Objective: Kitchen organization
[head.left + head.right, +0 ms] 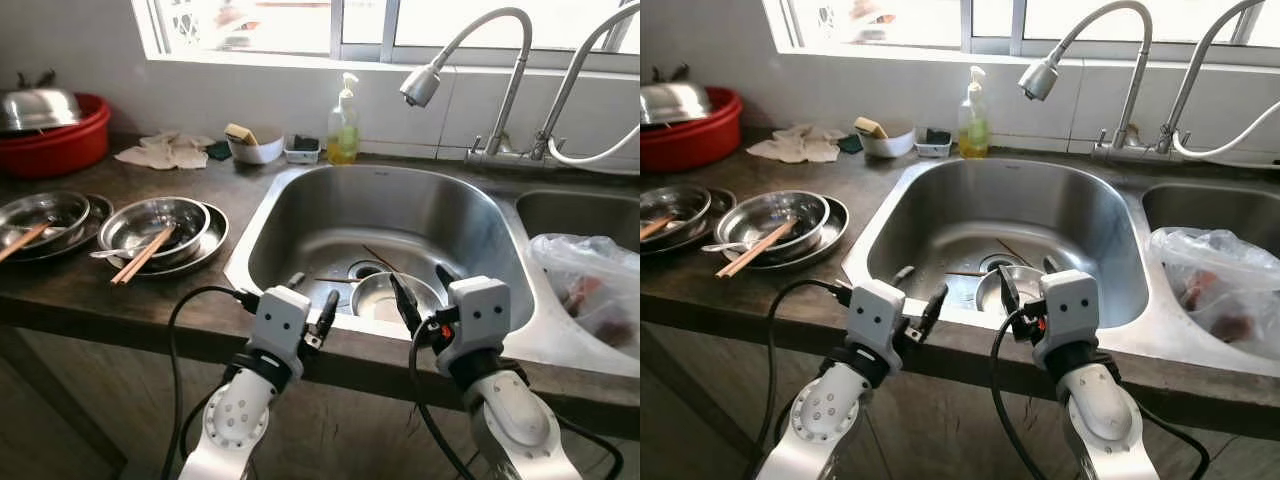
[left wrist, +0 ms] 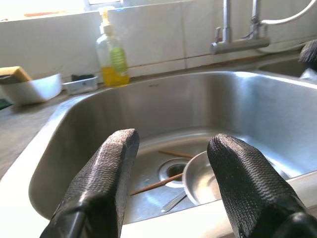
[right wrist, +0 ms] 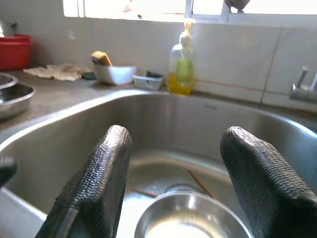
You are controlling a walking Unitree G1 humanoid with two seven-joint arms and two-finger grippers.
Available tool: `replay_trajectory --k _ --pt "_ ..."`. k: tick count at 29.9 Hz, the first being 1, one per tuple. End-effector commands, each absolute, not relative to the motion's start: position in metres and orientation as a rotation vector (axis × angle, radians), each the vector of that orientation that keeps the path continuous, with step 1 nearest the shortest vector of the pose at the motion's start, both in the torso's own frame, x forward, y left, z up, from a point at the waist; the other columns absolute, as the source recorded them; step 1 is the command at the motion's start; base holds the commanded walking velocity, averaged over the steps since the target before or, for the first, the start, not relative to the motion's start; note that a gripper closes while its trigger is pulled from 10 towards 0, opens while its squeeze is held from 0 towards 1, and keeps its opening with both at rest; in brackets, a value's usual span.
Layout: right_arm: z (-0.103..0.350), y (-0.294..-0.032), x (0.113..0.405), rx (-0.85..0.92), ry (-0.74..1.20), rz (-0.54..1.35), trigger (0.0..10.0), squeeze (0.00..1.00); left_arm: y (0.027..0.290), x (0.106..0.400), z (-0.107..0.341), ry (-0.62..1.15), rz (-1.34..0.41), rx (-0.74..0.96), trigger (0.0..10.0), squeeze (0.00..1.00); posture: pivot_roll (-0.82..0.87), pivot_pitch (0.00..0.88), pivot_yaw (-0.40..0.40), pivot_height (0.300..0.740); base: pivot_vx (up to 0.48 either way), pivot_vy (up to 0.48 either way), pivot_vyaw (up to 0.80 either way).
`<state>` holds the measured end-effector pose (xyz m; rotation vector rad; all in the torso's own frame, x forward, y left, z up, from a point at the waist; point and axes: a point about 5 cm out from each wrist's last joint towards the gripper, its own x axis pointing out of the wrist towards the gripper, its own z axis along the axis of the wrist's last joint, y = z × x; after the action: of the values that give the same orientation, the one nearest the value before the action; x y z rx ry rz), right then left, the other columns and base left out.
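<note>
Both grippers — left (image 1: 312, 297), right (image 1: 423, 293) — hang spread wide over the sink (image 1: 300, 215), gripping nothing.

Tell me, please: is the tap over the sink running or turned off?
Turned off. No water falls from the tap spout, and the sink below shows no stream or splash around the steel bowl.

Both grippers hover at the near rim of the sink (image 1: 300, 200), fingers spread, with open air ahead into the basin. On the basin floor a steel bowl (image 1: 392, 296) and loose chopsticks (image 2: 157, 183) crowd the drain. The faucet head (image 1: 421, 86) overhangs the far side. Stacked bowls (image 1: 155, 228) occupy the table to the left, a plastic bag (image 1: 590, 280) the right.
</note>
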<state>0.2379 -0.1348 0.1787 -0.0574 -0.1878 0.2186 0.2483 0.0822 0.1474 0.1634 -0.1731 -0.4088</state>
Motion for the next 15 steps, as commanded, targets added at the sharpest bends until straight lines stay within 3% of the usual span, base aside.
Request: replay_trajectory --k 1,15 --pt "0.1795 -0.1339 0.2396 -0.047 -0.185 0.226 10.0 0.0 0.0841 0.2469 0.1495 -0.185 -0.394 0.169 10.0 0.0 0.02 0.0 -0.063 0.74 0.0 0.0 0.0" --pt "0.1824 -0.1295 0.2452 -0.052 -0.205 0.207 10.0 0.0 0.0809 0.243 0.1449 -0.16 -0.399 0.155 10.0 0.0 0.02 0.0 -0.042 0.74 0.0 0.0 0.0"
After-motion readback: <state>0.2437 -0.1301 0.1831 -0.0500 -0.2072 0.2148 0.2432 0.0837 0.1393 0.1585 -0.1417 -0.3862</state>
